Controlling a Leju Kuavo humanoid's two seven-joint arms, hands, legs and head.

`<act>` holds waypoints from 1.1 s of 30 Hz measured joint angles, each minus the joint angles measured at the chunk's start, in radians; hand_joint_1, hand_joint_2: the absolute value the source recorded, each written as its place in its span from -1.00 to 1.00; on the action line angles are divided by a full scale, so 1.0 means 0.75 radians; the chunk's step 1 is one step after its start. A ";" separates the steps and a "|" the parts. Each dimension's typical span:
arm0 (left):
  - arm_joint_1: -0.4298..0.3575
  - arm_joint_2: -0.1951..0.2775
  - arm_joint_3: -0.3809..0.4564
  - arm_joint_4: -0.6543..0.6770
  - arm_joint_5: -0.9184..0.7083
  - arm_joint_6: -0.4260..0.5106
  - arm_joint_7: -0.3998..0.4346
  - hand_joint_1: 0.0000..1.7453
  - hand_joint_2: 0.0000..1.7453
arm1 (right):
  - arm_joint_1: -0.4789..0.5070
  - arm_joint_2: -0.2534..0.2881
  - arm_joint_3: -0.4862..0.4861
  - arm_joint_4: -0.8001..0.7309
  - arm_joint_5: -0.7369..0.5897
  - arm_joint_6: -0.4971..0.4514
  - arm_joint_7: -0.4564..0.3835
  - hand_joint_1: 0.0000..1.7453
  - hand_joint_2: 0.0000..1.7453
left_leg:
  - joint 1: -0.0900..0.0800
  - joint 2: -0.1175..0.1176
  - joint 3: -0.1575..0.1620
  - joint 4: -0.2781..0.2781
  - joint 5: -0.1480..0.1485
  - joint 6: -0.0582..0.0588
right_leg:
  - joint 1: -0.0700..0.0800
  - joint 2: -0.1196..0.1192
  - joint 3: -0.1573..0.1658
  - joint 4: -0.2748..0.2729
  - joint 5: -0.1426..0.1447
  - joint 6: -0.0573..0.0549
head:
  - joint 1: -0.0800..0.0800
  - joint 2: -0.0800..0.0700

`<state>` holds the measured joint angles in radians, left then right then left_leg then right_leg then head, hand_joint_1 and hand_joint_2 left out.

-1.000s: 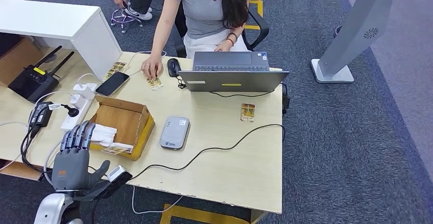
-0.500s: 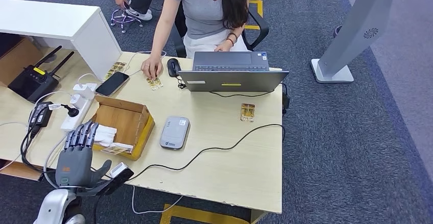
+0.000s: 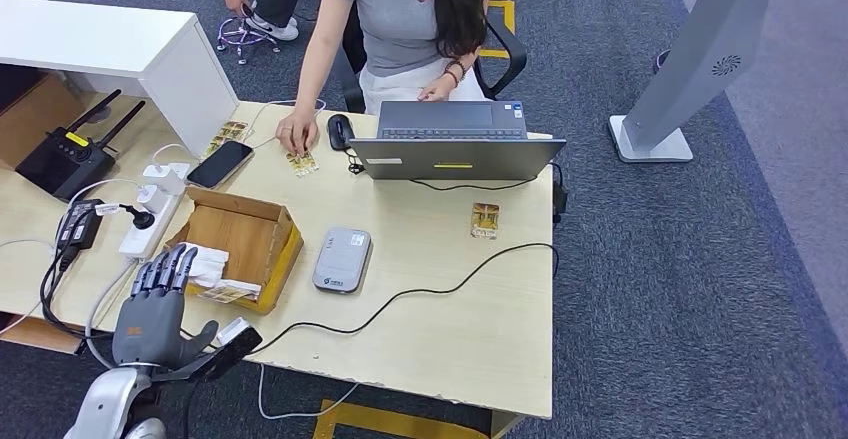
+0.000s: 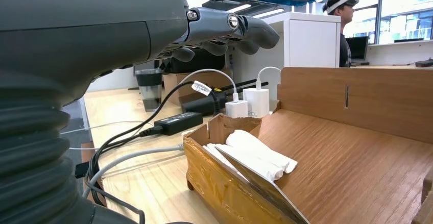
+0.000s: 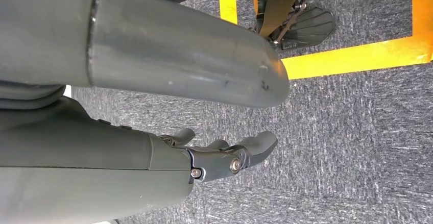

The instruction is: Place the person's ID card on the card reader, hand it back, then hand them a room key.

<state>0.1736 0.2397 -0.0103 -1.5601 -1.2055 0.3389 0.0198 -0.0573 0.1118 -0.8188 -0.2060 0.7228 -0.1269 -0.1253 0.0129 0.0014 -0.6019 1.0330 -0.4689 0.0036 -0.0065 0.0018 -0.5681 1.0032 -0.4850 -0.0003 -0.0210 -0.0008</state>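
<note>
Left hand [image 3: 152, 309] hovers at the near left corner of the desk [image 3: 450, 309] in the head view, fingers spread and straight, holding nothing; its fingertips reach over the near edge of the cardboard box [image 3: 240, 249], where white folded packets [image 3: 205, 264] lie; just right of the box sits the grey card reader [image 3: 342, 259], with nothing on top of it; across the desk a person [image 3: 400, 19] sits behind a laptop [image 3: 455, 144] and presses a hand [image 3: 297, 131] on a small card [image 3: 302, 163] beside a phone [image 3: 219, 163]; I judge that to be the ID card, though it is too small to be sure; another small card [image 3: 485, 219] lies alone on the desk right of the reader.

From the left wrist, the same hand's fingers [image 4: 224, 27] stretch out level above the desk, apart from the box wall [image 4: 224, 183] below them; the white packets [image 4: 255, 155] rest inside against that wall; chargers [image 4: 250, 104] and cables [image 4: 133, 137] lie beyond.

From the right wrist, the right hand [image 5: 224, 157] hangs over grey carpet [image 5: 357, 132], fingers loosely curled but apart, gripping nothing.

The task looks to be at its very start: no card taken, reader bare; the next move calls for lowering the left hand by the box's near left corner, fingers tipping down.
</note>
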 joint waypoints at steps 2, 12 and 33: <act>-0.005 0.000 0.000 0.005 0.000 -0.004 0.000 -1.00 1.00 | 0.000 0.000 -0.001 0.000 0.001 0.000 -0.002 -1.00 -1.00 | 0.000 0.000 0.000 0.000 0.000 0.000 | 0.000 0.000 0.000 0.000 0.000 0.000 | 0.000 0.000; -0.016 0.000 0.000 0.013 0.001 -0.007 0.000 -1.00 1.00 | 0.000 0.000 -0.004 0.000 0.008 0.000 -0.015 -1.00 -1.00 | 0.000 0.000 0.000 0.000 0.000 0.000 | 0.000 0.000 0.000 0.000 0.000 0.000 | 0.000 0.000; -0.041 0.012 -0.001 0.032 0.020 -0.124 0.012 1.00 1.00 | -0.001 0.000 -0.012 0.000 0.017 0.006 -0.020 -1.00 -1.00 | 0.000 0.000 0.000 0.000 0.000 0.000 | 0.000 0.000 0.000 0.000 0.000 0.000 | 0.000 0.000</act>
<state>0.1425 0.2489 -0.0107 -1.5364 -1.1907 0.2456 0.0292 -0.0582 0.1118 -0.8279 -0.2060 0.7355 -0.1222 -0.1404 0.0130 0.0014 -0.6018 1.0331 -0.4689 0.0036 -0.0065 0.0019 -0.5682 1.0032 -0.4850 -0.0003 -0.0210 -0.0009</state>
